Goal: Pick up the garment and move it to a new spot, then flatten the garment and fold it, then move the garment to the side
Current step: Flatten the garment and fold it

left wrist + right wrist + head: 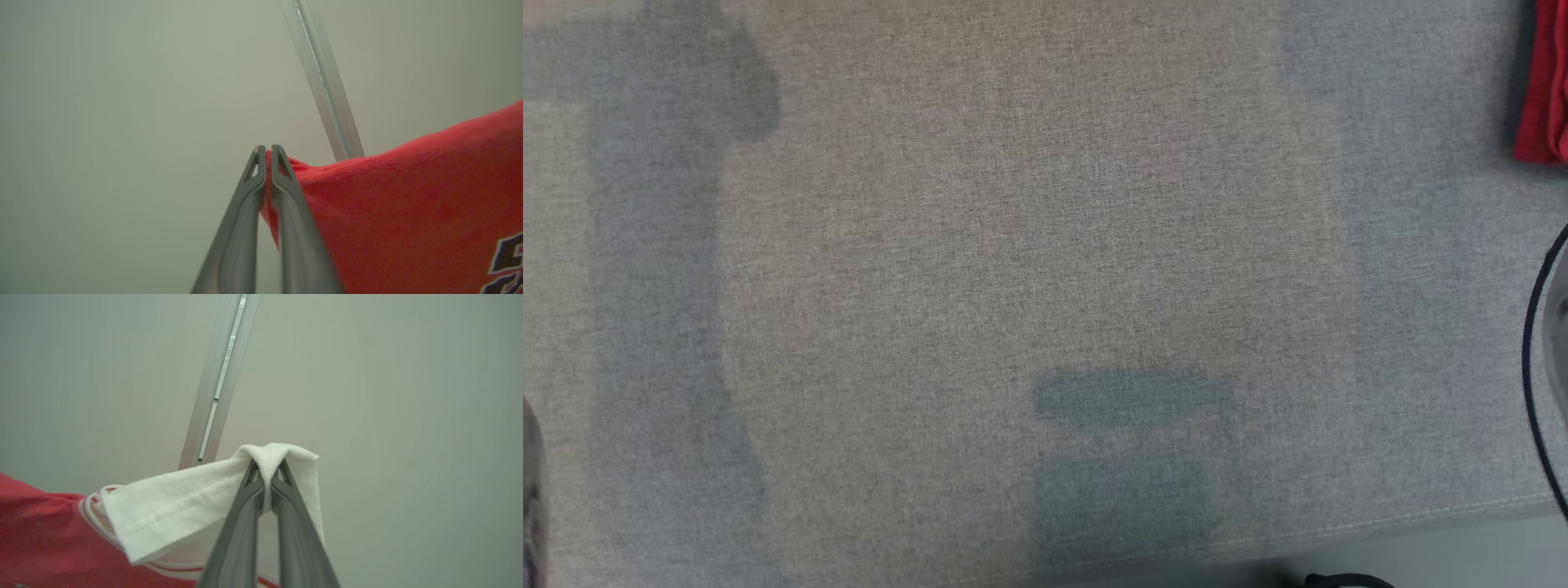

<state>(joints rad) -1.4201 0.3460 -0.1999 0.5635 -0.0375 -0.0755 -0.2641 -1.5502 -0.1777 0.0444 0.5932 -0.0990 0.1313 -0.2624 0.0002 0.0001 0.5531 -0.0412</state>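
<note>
Stretching across the head view: grey woven cloth (1013,245), blotched with soft shadows, stitched with a pale seam (1339,532) near the lower right. Backing both wrist views: a plain pale wall (102,122), crossed by a slanting metal rail (327,90).

Next in size, the garment (408,212): red, raised in front of that wall, pinched at two places. From the head, out of sight; the red strip at the far upper right corner, cut off by the frame, is another garment, folded and lying on the cloth. Near the right edge of the same view, a dark curved line (1533,367), too cropped to name.

Left gripper (265,152): clenched, fingers pressed together, nipping the garment's red edge right at the tips. Spreading from that pinch to the right of and below the fingers, taut along the upper edge.

Right gripper (267,467): likewise clamped tight, biting a white fold (175,506) of the same garment, draped over both fingertips like a small tent. Trailing from there leftward and down into the red body at the lower left corner.

Smallest last: dark blue, white-edged lettering (506,261) at the lower right of the left wrist view, partly cropped; thin red and white trim (171,566) at the join of white and red.
</note>
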